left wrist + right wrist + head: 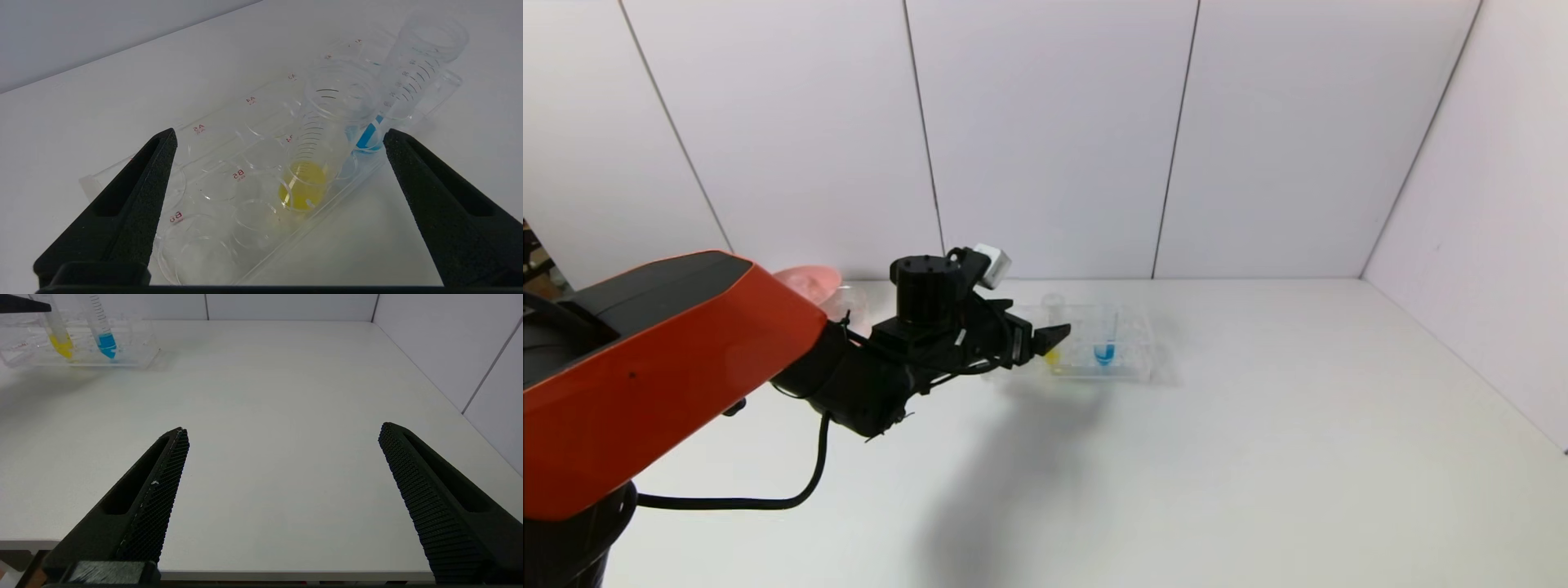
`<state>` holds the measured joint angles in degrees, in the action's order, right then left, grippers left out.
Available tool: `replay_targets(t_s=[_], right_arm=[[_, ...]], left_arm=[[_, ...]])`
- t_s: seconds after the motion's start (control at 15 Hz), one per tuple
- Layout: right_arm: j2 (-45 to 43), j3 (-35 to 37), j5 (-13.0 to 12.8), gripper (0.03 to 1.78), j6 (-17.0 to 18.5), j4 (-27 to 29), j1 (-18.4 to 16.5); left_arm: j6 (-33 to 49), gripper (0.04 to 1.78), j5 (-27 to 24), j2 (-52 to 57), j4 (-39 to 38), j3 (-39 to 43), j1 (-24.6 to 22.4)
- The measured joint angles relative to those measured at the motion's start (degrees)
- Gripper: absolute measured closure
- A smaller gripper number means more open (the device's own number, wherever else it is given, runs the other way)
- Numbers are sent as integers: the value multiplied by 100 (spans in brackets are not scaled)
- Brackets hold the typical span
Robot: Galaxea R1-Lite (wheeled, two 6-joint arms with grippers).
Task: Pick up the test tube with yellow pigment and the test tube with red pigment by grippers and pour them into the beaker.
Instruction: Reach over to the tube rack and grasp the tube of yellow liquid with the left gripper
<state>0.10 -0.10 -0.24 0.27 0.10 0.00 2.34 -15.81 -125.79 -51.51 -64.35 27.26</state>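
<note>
The test tube with yellow pigment [310, 183] stands in a clear rack [212, 163] beside a tube with blue liquid [369, 136]. My left gripper [280, 132] hovers open just above and in front of the rack, the yellow tube between its spread fingers and touching neither. In the head view the left gripper [1045, 339] sits at the rack's left end, over the yellow liquid [1052, 357]. The beaker [848, 300] shows as a faint clear shape behind the left arm. The test tube with red pigment is out of view. My right gripper [282, 428] is open and empty, well above the table's near edge.
A pink bowl [809, 282] stands at the back left beside the beaker, partly hidden by the arm. White walls close the table at the back and right. From the right wrist, the rack [135, 355] lies far off across bare white table [265, 396].
</note>
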Motion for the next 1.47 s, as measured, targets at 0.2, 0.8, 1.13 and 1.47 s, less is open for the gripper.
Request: replay_targets(t_s=[0.2,0.8,1.13,1.47], right_arm=[[0,0,2,11,-2,0,0],[0,0,2,11,0,0,0],[0,0,2,11,0,0,0],[0,0,2,11,0,0,0]], left_arm=[[-9,6,-4,-67,29,-107,2],[-9,6,-39,-201,107,-317,16],[-11,6,-45,-224,118,-369,28],[-2,6,-128,-276,143,-435,50]])
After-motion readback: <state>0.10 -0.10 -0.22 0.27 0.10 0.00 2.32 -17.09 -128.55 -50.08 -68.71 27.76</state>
